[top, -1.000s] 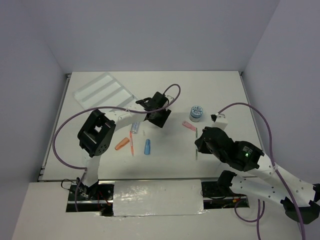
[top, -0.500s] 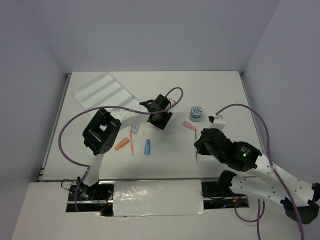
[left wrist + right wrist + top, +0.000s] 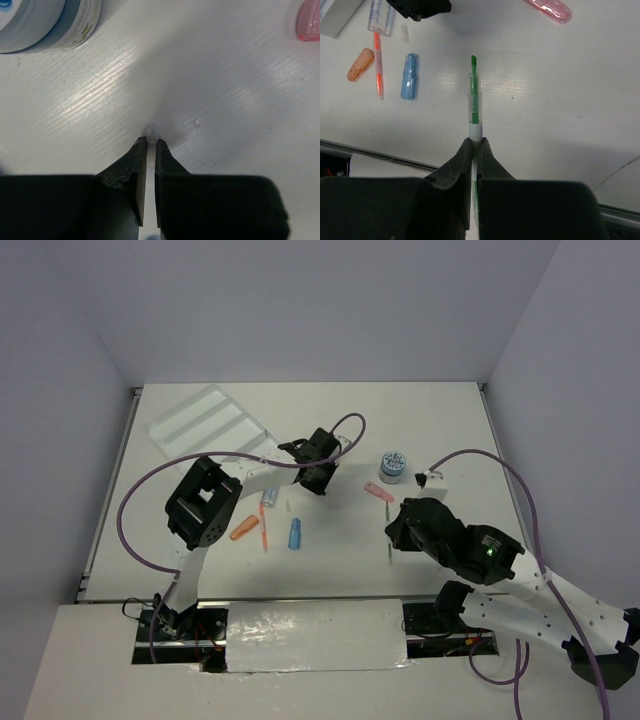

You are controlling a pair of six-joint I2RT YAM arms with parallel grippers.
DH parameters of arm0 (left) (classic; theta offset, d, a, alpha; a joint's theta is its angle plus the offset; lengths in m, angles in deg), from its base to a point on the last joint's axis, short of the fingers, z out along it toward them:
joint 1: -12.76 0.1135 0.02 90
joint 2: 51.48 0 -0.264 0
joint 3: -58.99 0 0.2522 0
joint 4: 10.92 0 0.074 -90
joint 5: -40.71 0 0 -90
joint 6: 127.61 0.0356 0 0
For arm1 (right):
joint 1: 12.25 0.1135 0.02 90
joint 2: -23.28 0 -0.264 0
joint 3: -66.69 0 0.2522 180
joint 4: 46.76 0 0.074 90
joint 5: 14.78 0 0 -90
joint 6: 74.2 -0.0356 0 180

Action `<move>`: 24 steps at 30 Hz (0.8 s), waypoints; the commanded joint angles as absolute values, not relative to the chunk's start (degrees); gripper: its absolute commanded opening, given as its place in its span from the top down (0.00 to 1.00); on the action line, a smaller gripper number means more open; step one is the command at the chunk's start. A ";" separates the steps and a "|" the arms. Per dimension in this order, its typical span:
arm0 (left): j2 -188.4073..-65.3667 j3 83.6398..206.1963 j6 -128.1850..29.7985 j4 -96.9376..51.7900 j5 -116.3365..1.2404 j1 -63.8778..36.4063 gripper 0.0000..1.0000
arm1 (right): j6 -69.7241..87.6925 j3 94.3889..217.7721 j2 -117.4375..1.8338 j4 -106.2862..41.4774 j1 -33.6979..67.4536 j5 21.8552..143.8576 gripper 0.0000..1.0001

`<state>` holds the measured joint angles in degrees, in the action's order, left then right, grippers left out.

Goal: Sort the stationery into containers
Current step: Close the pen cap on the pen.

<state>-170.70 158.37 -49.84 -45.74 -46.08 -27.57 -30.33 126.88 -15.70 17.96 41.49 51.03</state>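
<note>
The white divided tray lies at the far left. My left gripper is shut on a small clear piece down at the table top, between the bottle and the blue-white pot. My right gripper is shut on the middle of a green pen, which sticks out both ways from the fingers over the table. On the table lie a pink cap, a blue cap, an orange cap, an orange pen and a blue-capped clear bottle.
A small clear cap lies beside the bottle, apart from my left fingers. The left arm's cable loops over the left side of the table. The table's near edge runs just behind my right gripper.
My left gripper's jaws have closed on the small clear piece. The right gripper has drifted a little toward the near left with the green pen.
</note>
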 commanded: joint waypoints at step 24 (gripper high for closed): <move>-127.08 136.56 -84.28 -21.61 -49.55 -30.83 0.86 | -24.72 114.19 -17.32 -26.58 41.89 65.11 1.00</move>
<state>-129.13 139.31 -78.74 -28.64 -48.99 -29.23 -24.84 112.70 -17.45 -15.79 41.51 64.41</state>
